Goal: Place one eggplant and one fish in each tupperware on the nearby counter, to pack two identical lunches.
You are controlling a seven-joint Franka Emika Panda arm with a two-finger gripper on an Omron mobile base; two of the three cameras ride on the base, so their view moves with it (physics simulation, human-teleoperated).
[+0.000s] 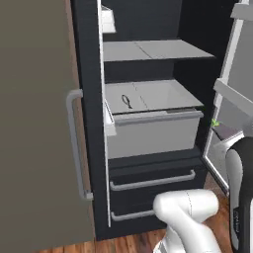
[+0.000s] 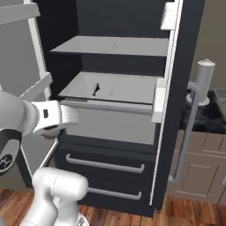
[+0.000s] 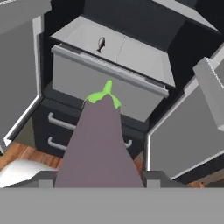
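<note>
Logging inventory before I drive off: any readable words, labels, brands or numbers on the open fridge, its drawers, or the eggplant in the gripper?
None readable on the fridge shelves, drawers or eggplant.
A small white mark on the arm's dark band at the right base view's left edge: too blurred to read.

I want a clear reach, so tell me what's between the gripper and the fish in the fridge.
In the hand view, the gripper holds an eggplant that points toward the fish; past its green tip come the grey drawer front and bare shelf.
</note>
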